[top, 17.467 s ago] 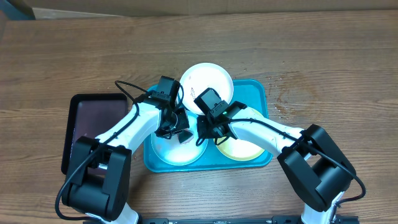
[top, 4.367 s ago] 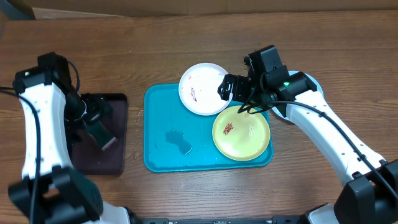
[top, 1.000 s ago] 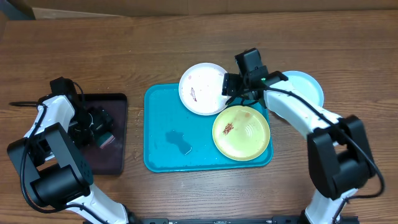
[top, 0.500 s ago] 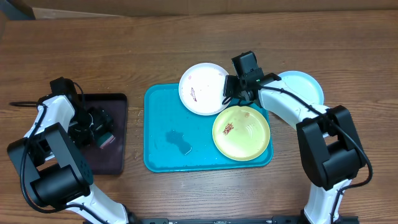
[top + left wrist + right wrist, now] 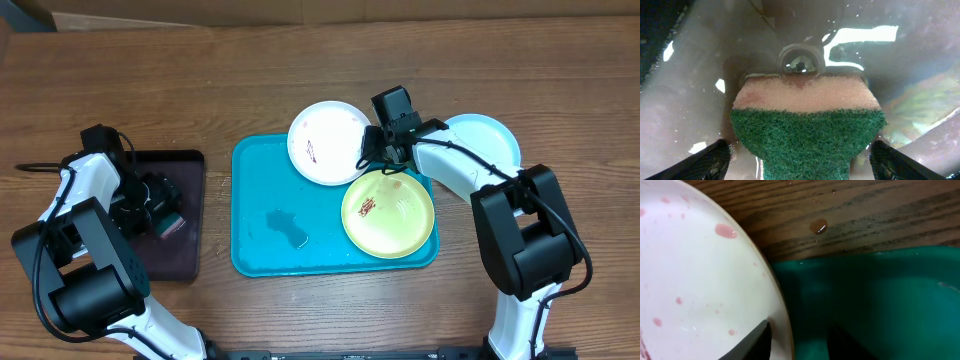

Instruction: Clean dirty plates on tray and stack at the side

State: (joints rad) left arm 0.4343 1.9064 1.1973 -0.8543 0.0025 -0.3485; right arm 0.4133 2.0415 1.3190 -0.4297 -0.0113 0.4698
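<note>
The white plate (image 5: 322, 140), speckled pink, lies half on the back rim of the turquoise tray (image 5: 262, 170). My right gripper (image 5: 375, 148) is at its right edge. In the right wrist view the white plate's rim (image 5: 782, 315) runs between the fingers of my right gripper (image 5: 800, 342). One finger lies over the plate and the other stands a little apart over the tray (image 5: 880, 295). A yellow-green plate (image 5: 395, 220) with a red smear sits on the tray. A pale blue plate (image 5: 490, 142) rests on the table. My left gripper (image 5: 800, 162) stands open around a green-and-pink sponge (image 5: 805, 120).
A dark maroon tray (image 5: 185, 250) sits at the left, with the left gripper (image 5: 155, 205) and the sponge (image 5: 172, 226) on it. A wet patch (image 5: 285, 225) marks the turquoise tray's left half. A droplet (image 5: 819, 226) lies on the wooden table.
My right gripper has moved right onto the white plate's rim and its fingers have parted around it. The left arm has carried the sponge left onto the maroon tray.
</note>
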